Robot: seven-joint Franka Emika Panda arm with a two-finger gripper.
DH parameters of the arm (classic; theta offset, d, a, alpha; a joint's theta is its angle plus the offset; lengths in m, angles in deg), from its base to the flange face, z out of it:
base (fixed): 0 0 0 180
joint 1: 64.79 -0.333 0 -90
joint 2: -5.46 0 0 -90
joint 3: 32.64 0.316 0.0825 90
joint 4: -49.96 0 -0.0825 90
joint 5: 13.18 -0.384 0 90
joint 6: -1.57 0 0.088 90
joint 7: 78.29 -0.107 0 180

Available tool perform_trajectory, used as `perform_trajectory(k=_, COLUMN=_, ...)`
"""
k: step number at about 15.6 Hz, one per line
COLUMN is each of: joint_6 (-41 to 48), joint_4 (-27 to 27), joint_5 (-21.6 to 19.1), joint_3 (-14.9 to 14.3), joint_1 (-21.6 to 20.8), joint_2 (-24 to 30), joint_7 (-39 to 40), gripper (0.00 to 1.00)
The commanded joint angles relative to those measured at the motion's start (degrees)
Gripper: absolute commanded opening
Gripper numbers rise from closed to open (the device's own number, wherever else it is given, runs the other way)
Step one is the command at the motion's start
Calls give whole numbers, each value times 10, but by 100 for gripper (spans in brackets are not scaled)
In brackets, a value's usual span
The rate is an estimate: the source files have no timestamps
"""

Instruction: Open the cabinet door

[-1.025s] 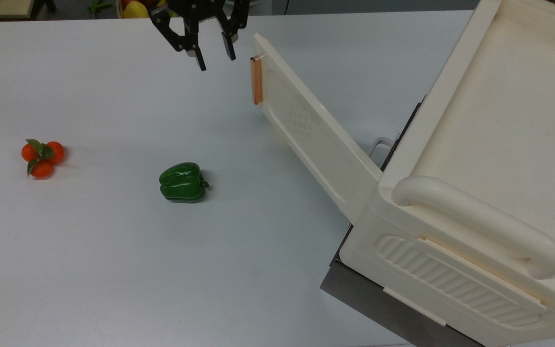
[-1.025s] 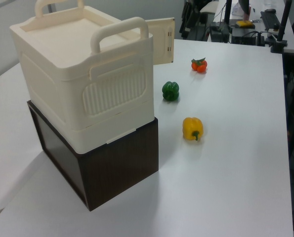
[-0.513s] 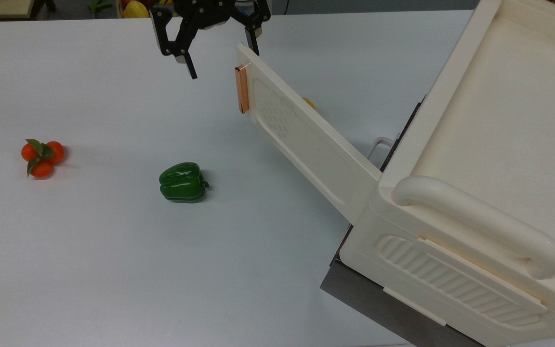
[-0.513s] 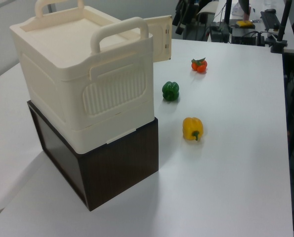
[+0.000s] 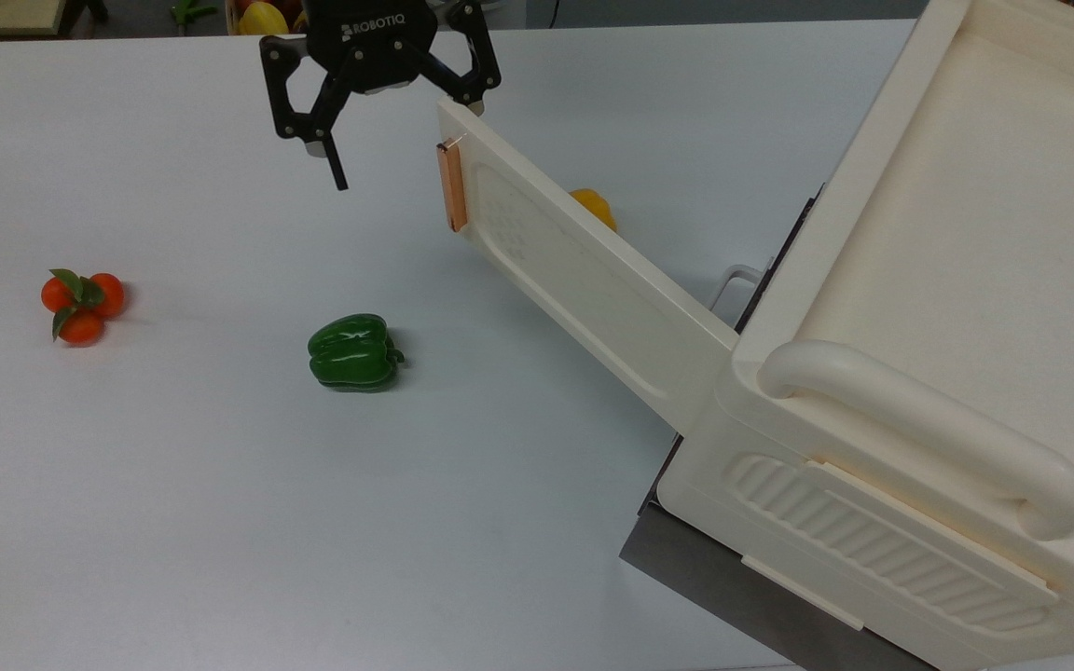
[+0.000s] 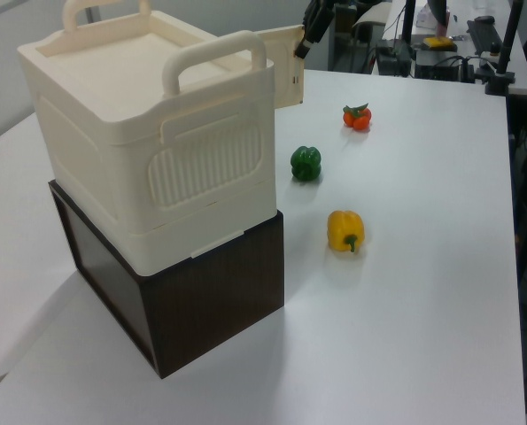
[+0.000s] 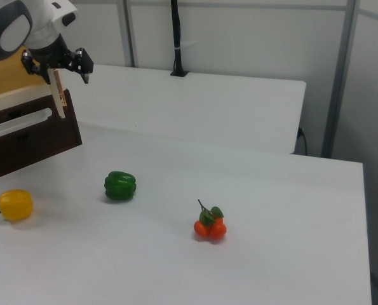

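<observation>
While my gripper (image 5: 397, 135) hangs spread wide over the free end of the cabinet door (image 5: 584, 280), holding nothing, the panel has swung further out than a second ago. In the top view its copper handle (image 5: 450, 186) has travelled toward the top view's left and lower, and one fingertip now sits behind the door's top corner where before both fingers hung clear to the side. Reads as a push from the back face, not a grasp.

Door position: hinged at the cream cabinet (image 5: 919, 373), standing well out from its front, angled across the table (image 5: 173, 513). Judged largely open; a little more swing may remain.

Surroundings:
- Yellow pepper (image 5: 593, 205) peeks over the door's top edge in the top view; the left view shows it lying on the table well apart from the cabinet.
- Green pepper (image 5: 353, 351) on the table, near the door's sweep but lower than the raised panel, so probably no obstruction.
- Tomato cluster (image 5: 80, 303) well apart, toward the top view's left.
- Dark wooden box (image 6: 192, 301) carries the cabinet.

Nothing seen blocking the arc.
</observation>
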Motion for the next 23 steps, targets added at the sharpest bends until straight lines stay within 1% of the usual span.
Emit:
perform_trajectory(k=1, joint_6=-36, joint_4=-8, joint_5=-8, joint_3=-7, joint_1=4, joint_2=-2, joint_7=-8, gripper=100)
perform_trajectory(k=3, joint_6=-52, joint_4=-6, joint_5=-8, joint_3=-21, joint_1=6, joint_2=-7, joint_7=-7, gripper=100)
perform_trajectory(k=6, joint_6=-93, joint_4=-6, joint_5=-6, joint_3=-27, joint_1=8, joint_2=-16, joint_7=-7, gripper=100)
perform_trajectory(k=8, joint_6=-97, joint_4=-6, joint_5=-7, joint_3=-34, joint_1=9, joint_2=-18, joint_7=-7, gripper=100)
perform_trajectory(k=10, joint_6=-82, joint_4=-6, joint_5=-8, joint_3=-45, joint_1=9, joint_2=-10, joint_7=-8, gripper=100)
perform_trajectory(k=11, joint_6=-53, joint_4=-8, joint_5=-8, joint_3=-50, joint_1=9, joint_2=-1, joint_7=-8, gripper=100)
perform_trajectory(k=15, joint_6=130, joint_4=-5, joint_5=1, joint_3=-76, joint_1=3, joint_2=36, joint_7=-7, gripper=100)
perform_trajectory(k=18, joint_6=259, joint_4=-6, joint_5=21, joint_3=-89, joint_1=-4, joint_2=71, joint_7=-7, gripper=100)
perform_trajectory(k=19, joint_6=292, joint_4=-5, joint_5=27, joint_3=-94, joint_1=-14, joint_2=77, joint_7=-7, gripper=100)
perform_trajectory(k=20, joint_6=308, joint_4=-4, joint_5=30, joint_3=-106, joint_1=-28, joint_2=85, joint_7=-9, gripper=100)
perform_trajectory(k=21, joint_6=320, joint_4=-5, joint_5=31, joint_3=-120, joint_1=-43, joint_2=91, joint_7=-18, gripper=100)
perform_trajectory(k=22, joint_6=337, joint_4=-4, joint_5=31, joint_3=-130, joint_1=-60, joint_2=94, joint_7=-57, gripper=100)
perform_trajectory(k=23, joint_6=342, joint_4=-4, joint_5=31, joint_3=-138, joint_1=-70, joint_2=99, joint_7=-115, gripper=100)
